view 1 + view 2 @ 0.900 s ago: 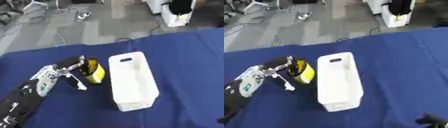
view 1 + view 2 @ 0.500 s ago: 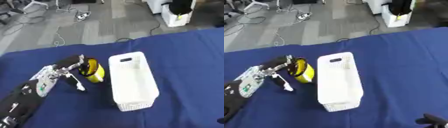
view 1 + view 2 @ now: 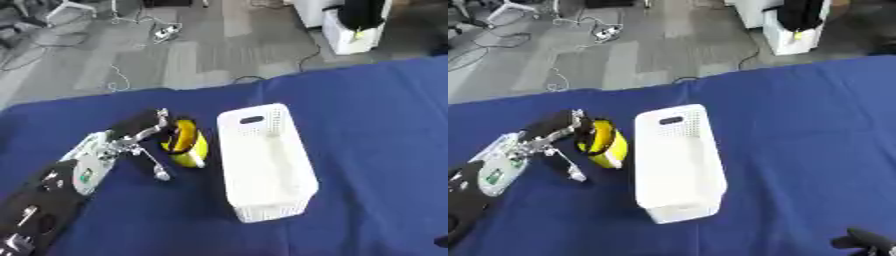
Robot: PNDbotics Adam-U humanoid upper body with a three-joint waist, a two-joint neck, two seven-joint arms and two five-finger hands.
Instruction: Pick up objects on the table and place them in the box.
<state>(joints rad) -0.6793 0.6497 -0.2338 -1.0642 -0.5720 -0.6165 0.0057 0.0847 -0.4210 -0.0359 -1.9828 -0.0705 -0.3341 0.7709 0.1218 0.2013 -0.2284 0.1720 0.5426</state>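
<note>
The table point(image 3: 367, 130) is covered with a smooth dark blue cloth. The box point(image 3: 265, 165) is a long white plastic basket with perforated walls and a handle slot at its far end; it stands upright near the table's middle. The left arm enters from the lower left, extended diagonally toward the box. The left hand point(image 3: 140, 137) has its fingers curled around a yellow and black cup point(image 3: 186, 143), a rounded object just left of the box. The right hand point(image 3: 866, 242) shows at the lower right corner; its finger state cannot be determined
</note>
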